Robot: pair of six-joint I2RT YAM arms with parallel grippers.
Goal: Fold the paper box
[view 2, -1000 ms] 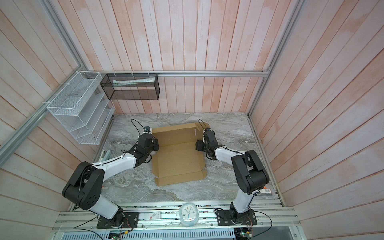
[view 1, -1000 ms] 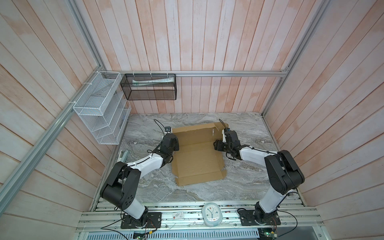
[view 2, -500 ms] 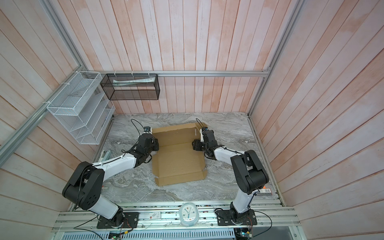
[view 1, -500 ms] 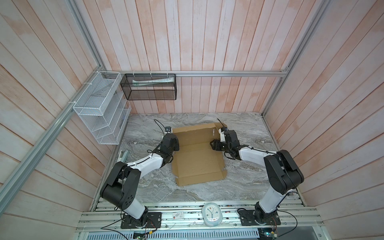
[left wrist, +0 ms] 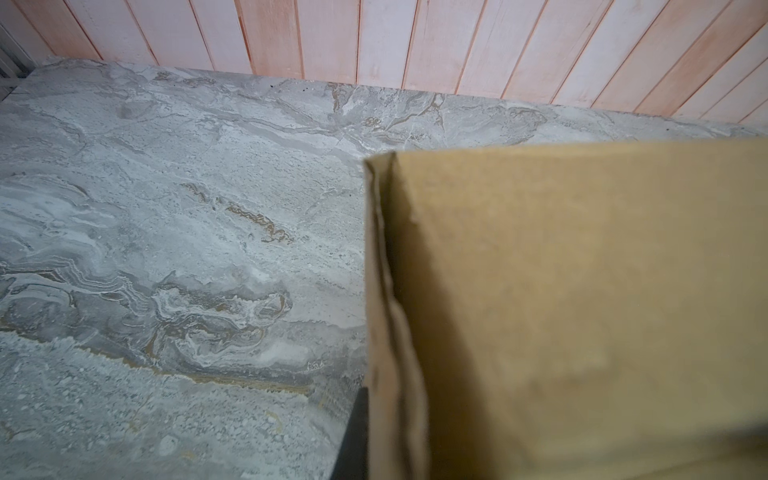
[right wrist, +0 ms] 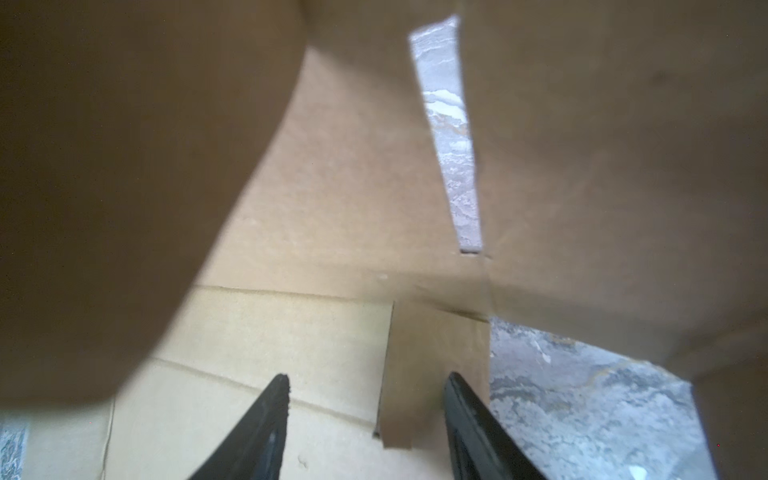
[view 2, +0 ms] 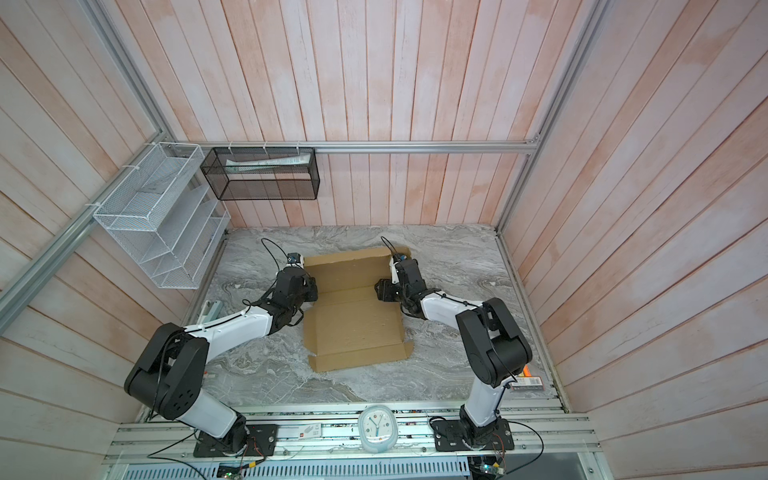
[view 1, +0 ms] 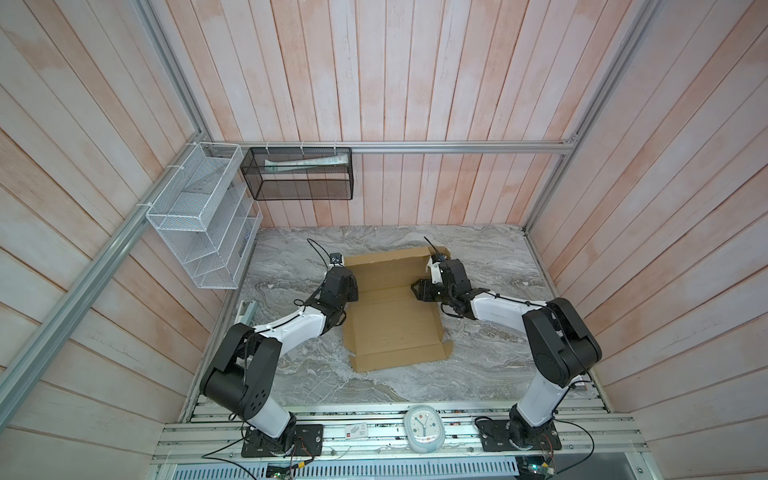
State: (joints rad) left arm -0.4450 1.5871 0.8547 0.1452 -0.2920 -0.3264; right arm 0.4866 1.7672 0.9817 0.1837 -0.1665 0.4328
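Note:
The paper box (view 1: 392, 320) is a brown cardboard blank lying partly folded in the middle of the marble table, seen in both top views (view 2: 353, 324). My left gripper (view 1: 348, 287) is at the box's left edge, shut on the upright, doubled left side wall (left wrist: 390, 291). Only one black finger (left wrist: 355, 432) shows beside it. My right gripper (view 1: 417, 289) reaches in over the box's right side. Its jaws (right wrist: 369, 376) stand open over the floor panel, with a small upright tab (right wrist: 432, 365) between them, close to one finger (right wrist: 461, 411). A blurred flap (right wrist: 124, 166) fills much of that view.
A white wire rack (view 1: 203, 216) hangs on the left wall and a black mesh basket (view 1: 299, 174) on the back wall. A small clock (view 1: 424, 428) sits on the front rail. A metal bracket (view 1: 248, 309) lies at the table's left edge.
My right gripper has moved left, further in over the box's right side, with its jaws a little narrower. The left arm and the box's left wall have stayed put.

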